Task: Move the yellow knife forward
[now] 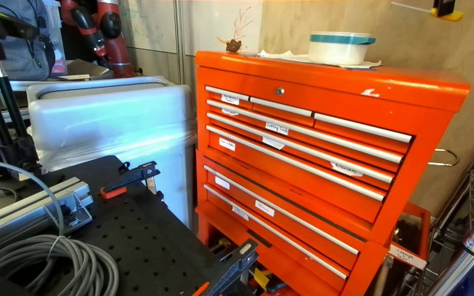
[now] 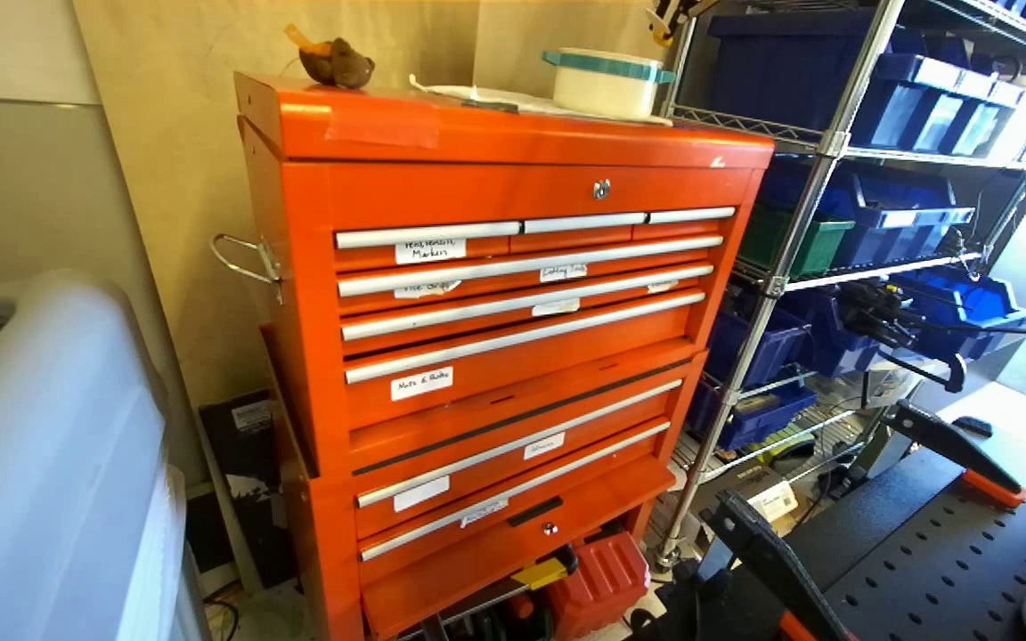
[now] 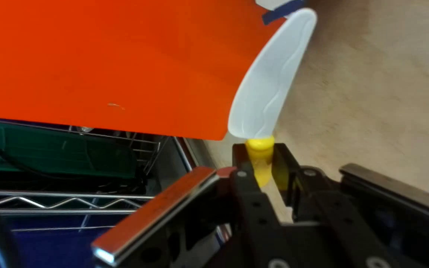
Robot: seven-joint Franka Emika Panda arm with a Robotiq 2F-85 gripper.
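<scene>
Noted in wrist view: knife (image 3: pixel 270 83) gripped in hand (image 3: pixel 262 163) by its yellow handle (image 3: pixel 260 144). Clamped from both sides, with fingertips (image 3: pixel 241 158) parted only by the thickness of that handle. Held just behind the base of the white blade, with the blade wholly outside the grip, reaching up and slightly right in that view.

Located in an exterior view: hand and yellow handle (image 1: pixel 447 15) above the right end of the surface (image 1: pixel 418 75), i.e. the top of an orange drawer chest (image 1: pixel 303 174); left and right taken as faced from the drawers. Seen there nearly edge-on: white blade, as a thin pale line pointing leftward. Observed in wrist view: white blade across the line of the back edge, with handle just outside the back right corner and tip overlapping a blue strip (image 3: pixel 276 14). Cannot tell height above the surface.

Recorded on the surface: white tub (image 1: pixel 338 51) with teal lid, upright on paper (image 1: pixel 286 56), right of the middle; below and left of the hand in both exterior views. Recorded also: brown toy bird (image 2: pixel 339 64) near the left edge. Beyond the right edge: wire shelves (image 2: pixel 804 214).
</scene>
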